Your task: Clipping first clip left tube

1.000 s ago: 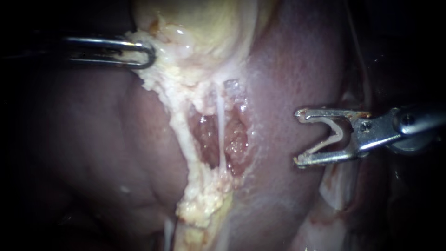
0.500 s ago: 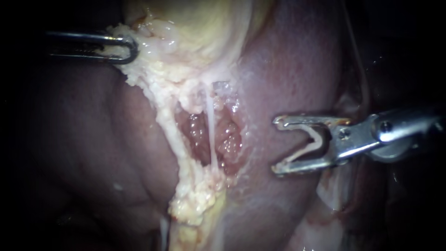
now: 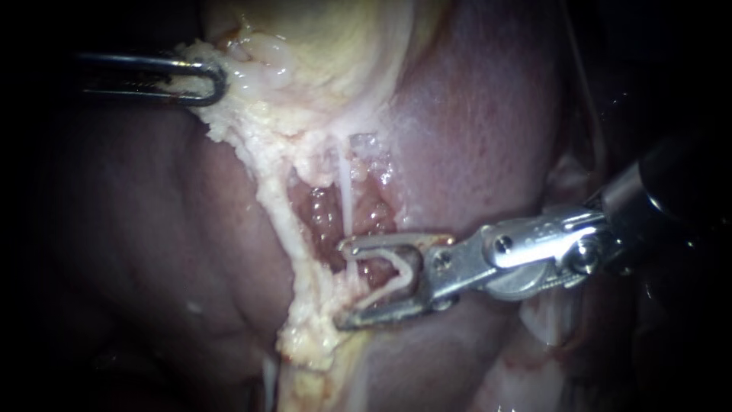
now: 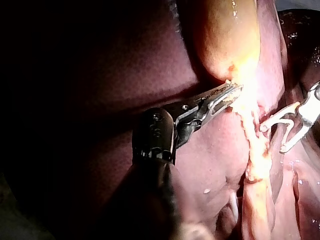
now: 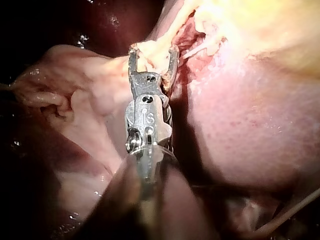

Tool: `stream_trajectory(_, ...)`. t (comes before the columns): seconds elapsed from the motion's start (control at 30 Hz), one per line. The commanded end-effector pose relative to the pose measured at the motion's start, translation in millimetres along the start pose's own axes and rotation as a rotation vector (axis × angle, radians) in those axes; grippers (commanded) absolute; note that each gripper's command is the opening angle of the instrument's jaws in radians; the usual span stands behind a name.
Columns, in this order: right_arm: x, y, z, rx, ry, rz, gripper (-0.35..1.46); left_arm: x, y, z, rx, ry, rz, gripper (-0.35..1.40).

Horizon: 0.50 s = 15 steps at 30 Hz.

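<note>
Endoscope view, far left: the left instrument comes in flat, its tool clenched on the edge of the yellowish fatty tissue just under the gallbladder; the left wrist view shows the same grip, jaws together with fat between them. Next over, the left tube runs down as a whitish band beside a raw reddish window. A thin whitish tube crosses that window top to bottom (two tubes show, and this is the right one). The tube's lower end passes into the mouth of the right instrument, whose tool stands wide apart and carries a pale V-shaped clip, both jaws touching it, clip not squeezed. The right wrist view shows those jaws straddling pale tissue. The shaft leaves to the right over the liver.
</note>
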Motion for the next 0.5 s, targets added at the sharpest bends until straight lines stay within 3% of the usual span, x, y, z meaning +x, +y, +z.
stream_trajectory(0.03,0.1,0.2,0.2,-0.003,0.003,-0.001,0.49,0.0,0.0,0.1,0.000,0.000,0.000,-0.35)
stream_trajectory(0.23,0.4,1.2,1.4,-0.001,0.033,0.012,0.49,0.0,0.0,0.1,0.001,0.000,0.000,-0.35)
stream_trajectory(0.4,0.7,1.4,2.1,0.055,0.085,0.039,0.47,0.0,0.0,0.1,0.001,0.000,0.000,-0.35)
stream_trajectory(0.5,0.8,1.5,2.7,0.091,0.096,0.043,0.46,0.0,0.0,0.2,0.001,0.000,0.000,-0.35)
